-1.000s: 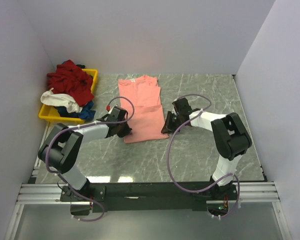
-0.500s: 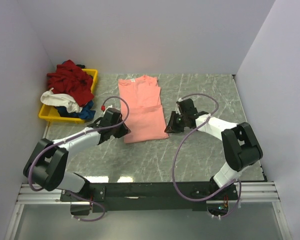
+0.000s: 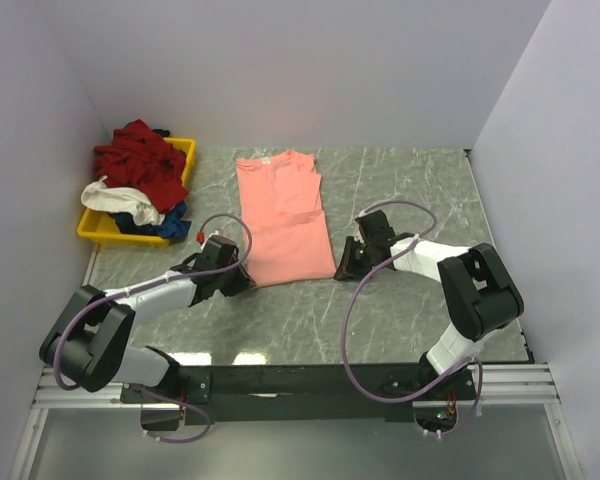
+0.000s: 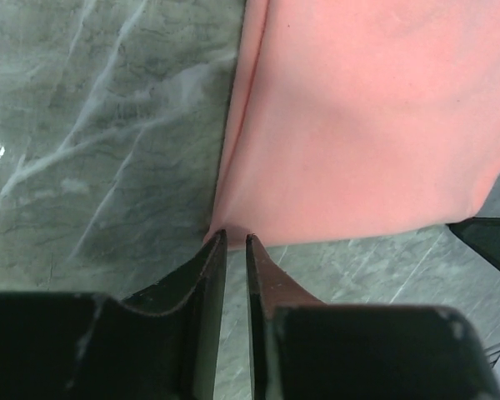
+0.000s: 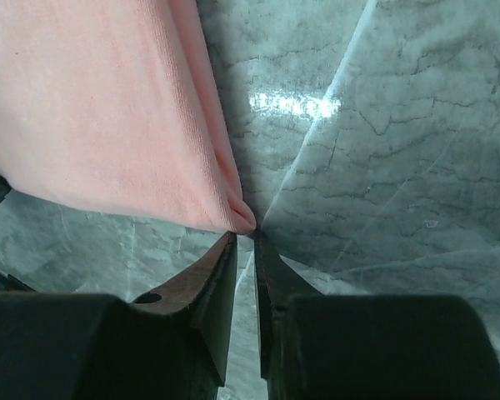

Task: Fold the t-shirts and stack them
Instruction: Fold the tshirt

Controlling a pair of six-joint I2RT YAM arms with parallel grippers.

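Your salmon-pink cloth t-shirt (image 3: 282, 215) is limp: pinch its corners toward the desk's (image 3: 400, 300) near edge. Left claw (image 4: 234, 242) and right claw (image 5: 245, 239), nearly closed, hold nothing.

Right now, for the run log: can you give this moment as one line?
stage: pink t-shirt lying flat | left gripper: near-shut at near-left corner | right gripper: near-shut at near-right corner | grip: unclear | other shirts: in tray

Grey-green marbled table (image 3: 410, 190) — a yellow plastic tray (image 3: 102, 233) sits at its far-left corner, pale walls (image 3: 310, 70) rise along its far and side edges, an aluminium rail (image 3: 525, 382) runs along its near edge.
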